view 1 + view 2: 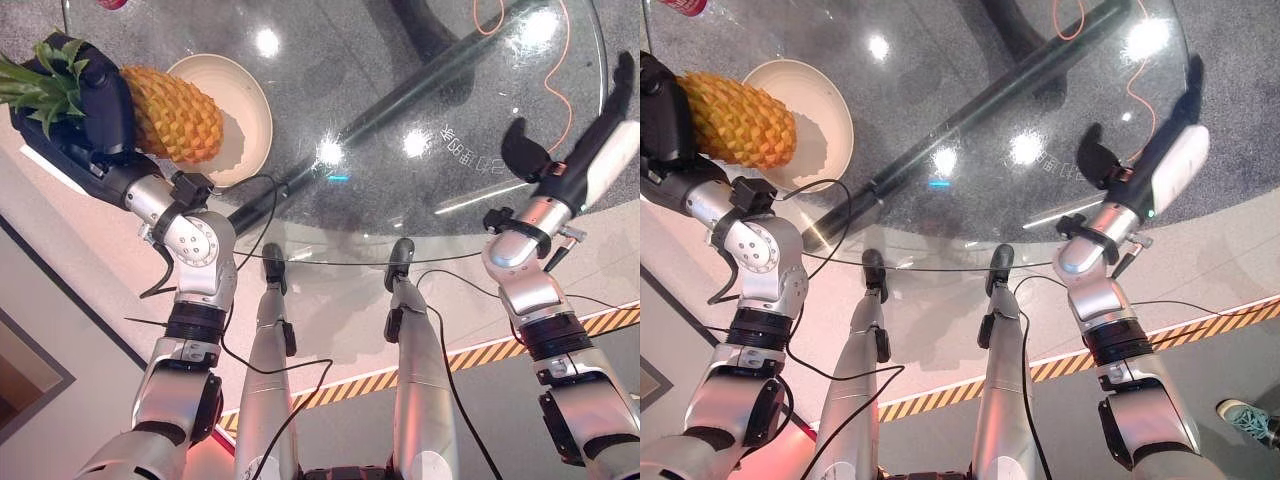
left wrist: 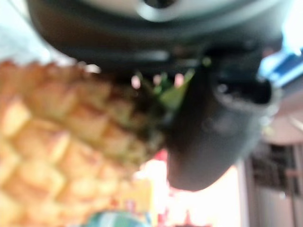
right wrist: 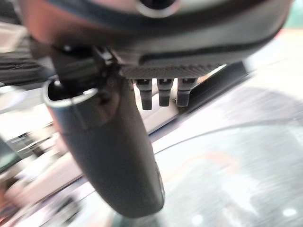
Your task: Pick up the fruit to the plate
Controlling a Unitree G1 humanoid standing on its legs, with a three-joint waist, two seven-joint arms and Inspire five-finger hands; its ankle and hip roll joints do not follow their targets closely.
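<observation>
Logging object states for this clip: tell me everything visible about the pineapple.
The pineapple is whole, with an orange-yellow diamond-patterned rind and a green spiky crown. It lies roughly on its side, held in the left hand, whose dark fingers curl round it near the crown end. Its body reaches over the left edge of the cream plate on the glass table. Whether it touches the plate cannot be told.

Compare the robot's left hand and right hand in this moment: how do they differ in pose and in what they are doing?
The left hand is curled round the pineapple, while the right hand holds nothing. The left hand sits beside the plate at the glass table's left side; the right hand hangs over its right side with fingers straight. Both are dark hands on silver-grey arms.
</observation>
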